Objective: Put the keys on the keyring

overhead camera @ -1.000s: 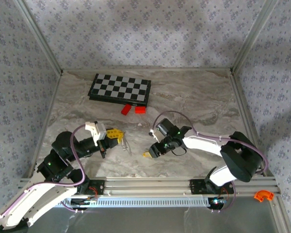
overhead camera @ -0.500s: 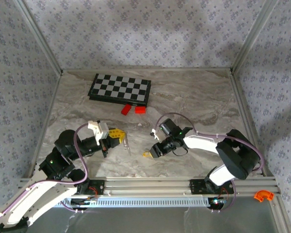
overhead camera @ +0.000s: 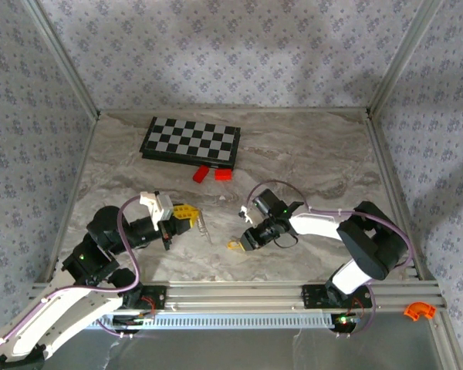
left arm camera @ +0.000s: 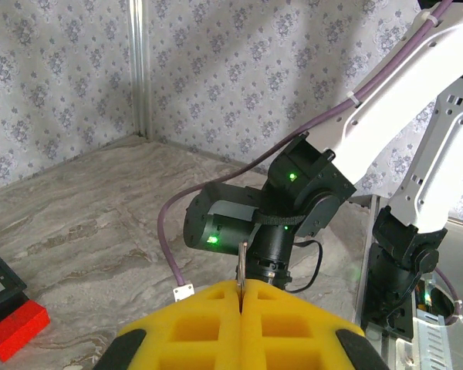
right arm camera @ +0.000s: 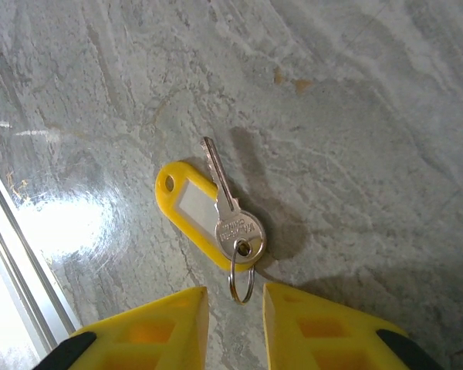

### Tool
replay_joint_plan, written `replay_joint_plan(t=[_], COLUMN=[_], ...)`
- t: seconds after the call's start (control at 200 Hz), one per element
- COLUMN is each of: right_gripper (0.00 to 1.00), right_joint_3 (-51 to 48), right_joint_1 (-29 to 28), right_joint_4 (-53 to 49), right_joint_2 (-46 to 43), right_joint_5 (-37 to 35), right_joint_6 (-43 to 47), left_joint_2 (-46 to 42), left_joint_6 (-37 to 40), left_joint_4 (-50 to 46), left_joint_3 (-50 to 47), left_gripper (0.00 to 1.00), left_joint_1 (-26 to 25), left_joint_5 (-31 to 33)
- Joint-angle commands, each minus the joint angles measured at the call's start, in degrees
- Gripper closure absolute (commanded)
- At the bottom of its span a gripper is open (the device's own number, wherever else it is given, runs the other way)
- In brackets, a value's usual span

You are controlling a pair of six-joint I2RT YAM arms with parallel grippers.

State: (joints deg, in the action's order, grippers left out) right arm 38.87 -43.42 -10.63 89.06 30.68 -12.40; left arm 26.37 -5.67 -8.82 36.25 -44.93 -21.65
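Item: key (right arm camera: pixel 230 216), quantity one.
- Silver metal, with a round stamped head and a short notched shank.
- Lies flat on the marble-patterned table (overhead camera: pixel 309 154), across a yellow tag (right arm camera: pixel 187 210) that has a white insert and a hole at its far end.
- A small split ring (right arm camera: pixel 232 277) passes through the hole in the key's head.
- Location: centre of the right wrist view. In the overhead view it is a yellow speck (overhead camera: pixel 233 246) just below centre.

Item: keyring (left arm camera: pixel 241 266), quantity one.
- A thin pale metal sliver standing up from between yellow fingers, lower centre of the left wrist view.
- In the overhead view it hangs pale (overhead camera: pixel 204 226) left of centre.

Item: left gripper (left arm camera: pixel 240 297), quantity one.
- Fingers are pressed together, clenched on the keyring.

Item: right gripper (right arm camera: pixel 234 297), quantity one.
- Fingers are apart with a narrow gap, grasping nothing.
- The lower end of the split ring lies just at that gap.

Item: red blocks, quantity two.
- One (overhead camera: pixel 201 173) and the other (overhead camera: pixel 224 173) lie side by side, above centre in the overhead view.

Item: chessboard (overhead camera: pixel 190 142), quantity one.
- Black and white, lying flat in the upper left, just above the blocks.
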Motion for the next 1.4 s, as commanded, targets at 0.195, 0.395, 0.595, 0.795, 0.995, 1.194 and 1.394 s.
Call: replay_joint_plan(t=[0.195, 0.395, 0.595, 0.795, 0.995, 1.194, 1.394], right_gripper=[0.79, 0.84, 0.86, 0.89, 0.92, 0.98, 1.0], right_joint_3=[0.7, 0.8, 0.8, 1.0, 0.9, 1.1, 0.5], right_joint_1=[-0.7, -0.7, -0.9, -1.1, -1.4, -2.2, -3.2], right_joint_4=[1.1, 1.1, 1.3, 1.3, 1.0, 0.1, -0.7], right_joint_2=[0.3, 0.3, 0.4, 0.8, 0.2, -0.8, -6.4], right_joint_5=[-2.2, -2.5, -2.7, -2.3, -3.2, -4.5, -5.8], right_joint_6=[0.3, 0.2, 0.3, 0.5, 0.6, 1.3, 5.8], left_joint_2=[-0.4, -0.8, -1.1, -1.2, -1.5, -1.6, -1.7], left_joint_6=[-1.0, -1.1, -1.2, -1.2, -1.2, -1.1, -0.6], left_joint_4=[2.9, 3.1, 2.9, 2.5, 2.1, 2.0, 1.7], left_joint_3=[0.6, 0.4, 0.3, 0.5, 0.6, 0.7, 0.9], left_gripper=[1.0, 1.0, 1.0, 1.0, 1.0, 1.0, 1.0], left_joint_1=[0.5, 0.6, 0.5, 0.5, 0.6, 0.6, 0.6], left_joint_5=[-0.9, -0.8, -0.8, -0.8, -0.8, -0.9, -1.0])
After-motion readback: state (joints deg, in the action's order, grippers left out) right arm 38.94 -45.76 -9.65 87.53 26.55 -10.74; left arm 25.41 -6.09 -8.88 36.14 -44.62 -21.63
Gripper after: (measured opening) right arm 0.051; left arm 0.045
